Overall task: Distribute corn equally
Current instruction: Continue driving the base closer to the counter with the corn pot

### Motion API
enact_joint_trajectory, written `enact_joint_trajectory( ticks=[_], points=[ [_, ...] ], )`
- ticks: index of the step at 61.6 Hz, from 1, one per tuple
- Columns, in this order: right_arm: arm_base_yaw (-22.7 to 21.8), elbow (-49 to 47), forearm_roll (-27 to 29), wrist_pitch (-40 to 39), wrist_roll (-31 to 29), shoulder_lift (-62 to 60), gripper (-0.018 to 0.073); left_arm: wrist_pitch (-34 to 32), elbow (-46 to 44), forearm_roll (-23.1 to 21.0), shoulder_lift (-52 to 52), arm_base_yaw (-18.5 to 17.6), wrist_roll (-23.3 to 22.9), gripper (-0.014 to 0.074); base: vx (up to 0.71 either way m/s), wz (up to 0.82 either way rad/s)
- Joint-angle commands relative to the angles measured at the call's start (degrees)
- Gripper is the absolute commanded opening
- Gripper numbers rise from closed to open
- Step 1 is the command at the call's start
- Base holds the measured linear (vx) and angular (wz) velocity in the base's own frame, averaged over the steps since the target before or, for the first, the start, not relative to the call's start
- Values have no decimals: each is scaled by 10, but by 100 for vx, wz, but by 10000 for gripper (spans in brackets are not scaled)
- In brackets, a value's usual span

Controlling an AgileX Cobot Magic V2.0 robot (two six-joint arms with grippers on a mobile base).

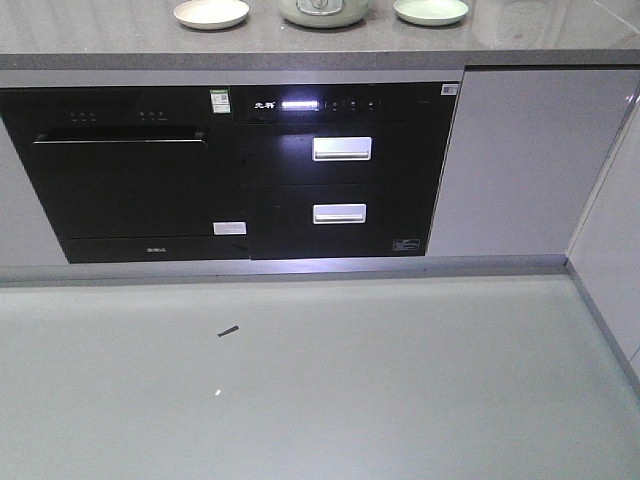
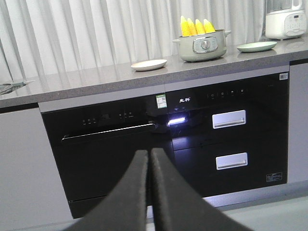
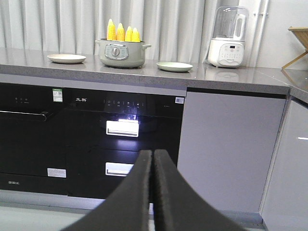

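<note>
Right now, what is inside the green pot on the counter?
Four corn cobs stand upright in the pot, their yellow tops poking above the rim. Their lower parts are hidden by the pot wall, as is anything else inside.

You have the pot (image 3: pixel 122 53) on the countertop (image 3: pixel 231 74), with 4 corn cobs (image 3: pixel 122 32) standing upright in it. The left plate (image 3: pixel 66 58) lies to the pot's left and the right plate (image 3: pixel 174 66) to its right, both apart from it. Further right stands the blender (image 3: pixel 228 38), then a rack (image 3: pixel 298 45) at the far right (only its edge shows). The curtain (image 3: pixel 48 24) hangs behind everything. Under the countertop, the pull-down unit (image 3: pixel 24 134) is on the left. The drawer unit (image 3: pixel 122 144) is just beside it, with 1 drawer above the other, and the cabinet door (image 3: pixel 231 149) is to its right.
</note>
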Motion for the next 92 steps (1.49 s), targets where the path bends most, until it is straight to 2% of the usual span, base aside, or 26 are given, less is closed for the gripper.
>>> enact_joint_trajectory(
  ticks=[1, 92],
  points=[
    [-2, 4, -4, -42, -4, -2, -4, -45, 2, -1, -10, 0, -7, -7, 10, -2],
    [-2, 4, -4, -42, -4, -2, -4, -45, 2, -1, -10, 0, -7, -7, 8, -1]
  ],
)
